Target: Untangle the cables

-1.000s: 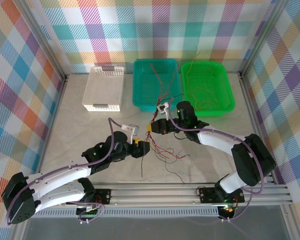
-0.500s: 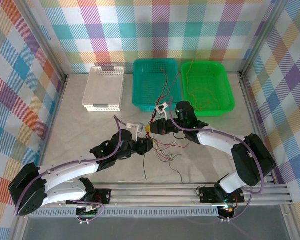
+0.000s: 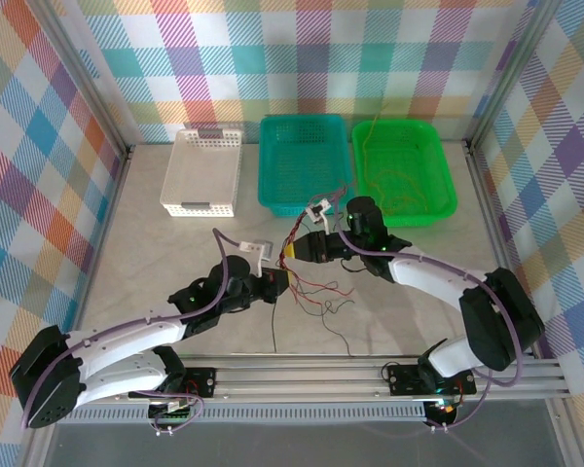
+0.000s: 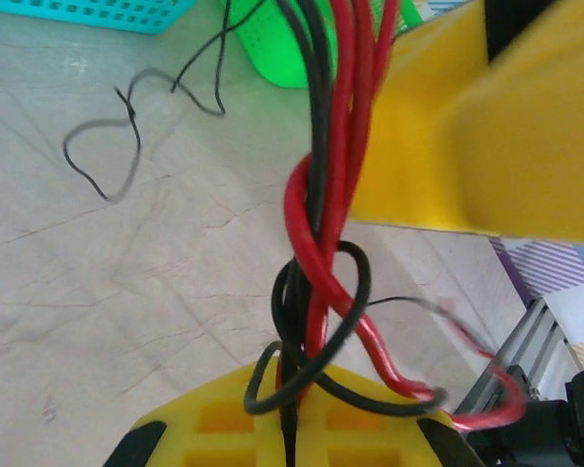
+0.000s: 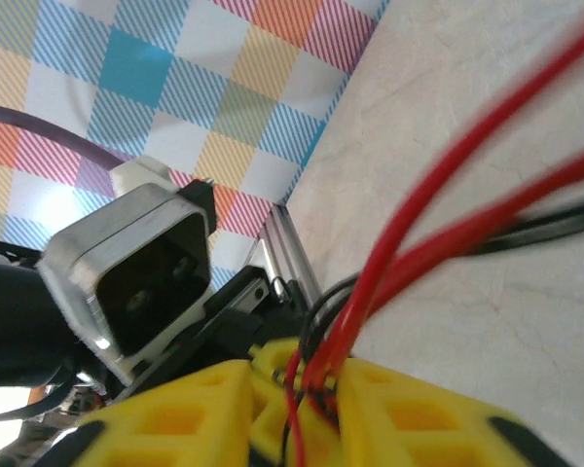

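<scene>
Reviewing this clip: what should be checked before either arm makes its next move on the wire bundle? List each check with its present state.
1. Left gripper clamped on the cables: ok. Black and red strands run into its shut yellow fingers.
2. Right gripper holding the bundle: cannot tell. Red strands pass between its fingers, but a pinch is not clear.
3. Strands separated: not ok. The left wrist view shows red and black twisted, with a black loop around them.
4. Loose tails free: ok, apparently. They lie on the table between the arms.
</scene>
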